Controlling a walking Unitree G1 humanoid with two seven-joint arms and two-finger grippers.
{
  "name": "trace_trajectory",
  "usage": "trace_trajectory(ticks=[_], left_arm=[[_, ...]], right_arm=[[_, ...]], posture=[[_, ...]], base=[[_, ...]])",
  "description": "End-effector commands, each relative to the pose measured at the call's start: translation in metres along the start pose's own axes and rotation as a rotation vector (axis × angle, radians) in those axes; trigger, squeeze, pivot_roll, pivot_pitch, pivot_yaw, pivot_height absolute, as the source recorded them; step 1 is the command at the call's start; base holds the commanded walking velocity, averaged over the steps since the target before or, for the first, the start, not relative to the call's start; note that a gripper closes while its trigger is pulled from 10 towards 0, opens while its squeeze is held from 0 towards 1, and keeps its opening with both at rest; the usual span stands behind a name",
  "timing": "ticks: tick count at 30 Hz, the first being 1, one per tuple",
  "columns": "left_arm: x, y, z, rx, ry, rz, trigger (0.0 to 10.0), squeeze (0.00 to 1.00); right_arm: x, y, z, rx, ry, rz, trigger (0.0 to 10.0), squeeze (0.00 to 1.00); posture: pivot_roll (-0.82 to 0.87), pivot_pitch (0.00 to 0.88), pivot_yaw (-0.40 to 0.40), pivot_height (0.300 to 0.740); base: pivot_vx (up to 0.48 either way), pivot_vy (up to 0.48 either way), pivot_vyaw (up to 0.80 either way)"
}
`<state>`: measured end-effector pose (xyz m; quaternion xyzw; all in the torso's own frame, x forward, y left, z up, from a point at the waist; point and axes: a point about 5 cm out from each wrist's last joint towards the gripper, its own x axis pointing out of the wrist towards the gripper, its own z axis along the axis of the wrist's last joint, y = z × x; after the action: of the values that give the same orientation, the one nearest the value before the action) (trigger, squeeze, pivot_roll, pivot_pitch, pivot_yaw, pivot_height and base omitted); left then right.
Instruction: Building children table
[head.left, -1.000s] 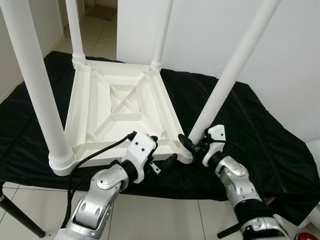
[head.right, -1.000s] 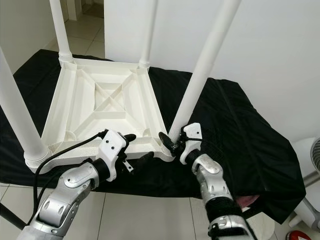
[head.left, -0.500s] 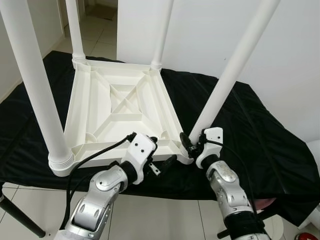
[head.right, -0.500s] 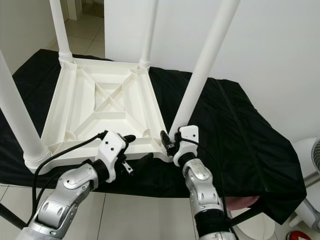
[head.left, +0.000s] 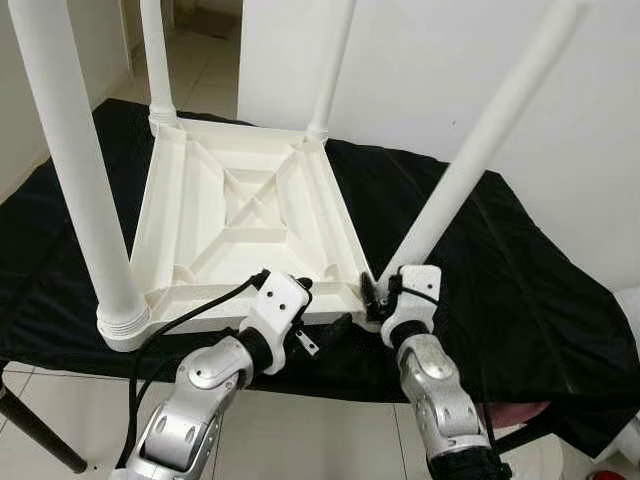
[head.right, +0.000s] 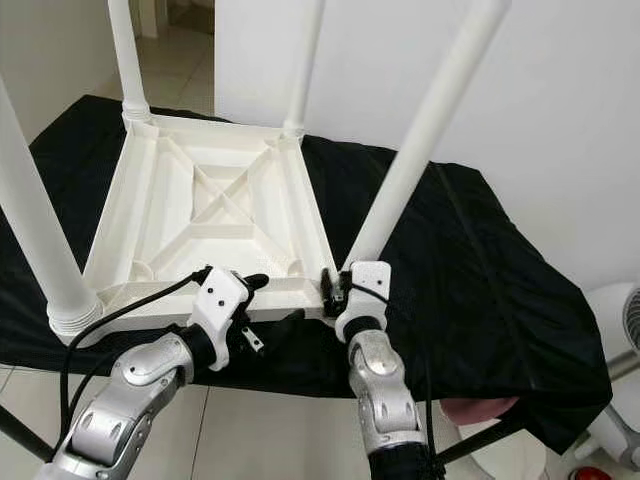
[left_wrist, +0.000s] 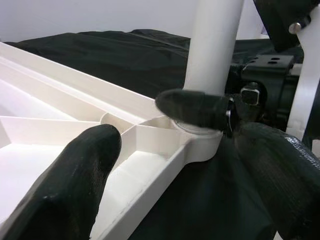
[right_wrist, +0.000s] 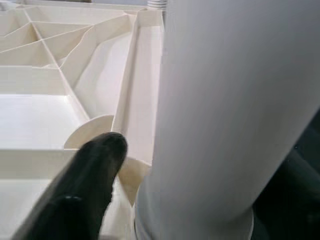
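White plastic kids' table (head.left: 240, 215) upside down on a black cloth (head.left: 500, 260), ribbed underside up, X-brace in the middle. Four white legs up: far-left leg (head.left: 155, 60), far-right leg (head.left: 330, 65), near-left leg (head.left: 75, 170) seated in a threaded collar at its corner, near-right leg (head.left: 470, 165) leaning out to the right from its socket at the near-right corner.

Cloth covers a low work surface, hangs over the near edge, wrinkled on the right side. Black stand leg (head.left: 35, 430) under the near-left corner.

Left gripper (head.left: 325, 320) at the table's near edge, just left of the near-right corner; jaws apart, straddling the rim: one finger (left_wrist: 65, 175) over the inner ribs, the other (left_wrist: 280, 170) outside over the cloth. Not touching the rim as far as visible.

Right gripper (head.left: 375, 300) right at the base of the near-right leg. One black finger (right_wrist: 85, 175) inside the frame against the corner pocket, leg (right_wrist: 225, 110) close beside it. Second finger mostly hidden behind the leg, so cannot tell whether jaws are clamped on it or just around it.

Room: white wall (head.left: 440, 70) directly behind the cloth, pale tiled floor (head.left: 210, 70) running off into a doorway at back left, same tile under the robot. White round object (head.right: 625, 330) at the right edge, too cropped to identify.
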<state>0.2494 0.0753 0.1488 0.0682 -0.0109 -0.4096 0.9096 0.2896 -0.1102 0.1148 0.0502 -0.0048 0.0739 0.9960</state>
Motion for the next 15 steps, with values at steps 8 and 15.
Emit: trace_trajectory(ticks=[8,15], left_arm=[[-0.001,-0.001,0.003,-0.006,-0.007,0.031,10.0,0.0],[-0.001,0.003,0.005,0.002,-0.011,0.047,10.0,0.0]], right_arm=[[-0.001,-0.025,0.013,-0.014,-0.042,0.101,10.0,1.0],[0.005,-0.042,0.016,-0.09,-0.029,0.284,10.0,0.0]], posture=[[0.08,0.0,-0.199,0.74],[0.09,0.0,-0.197,0.74]], base=[[0.0,0.0,0.0],[0.0,0.0,0.0]])
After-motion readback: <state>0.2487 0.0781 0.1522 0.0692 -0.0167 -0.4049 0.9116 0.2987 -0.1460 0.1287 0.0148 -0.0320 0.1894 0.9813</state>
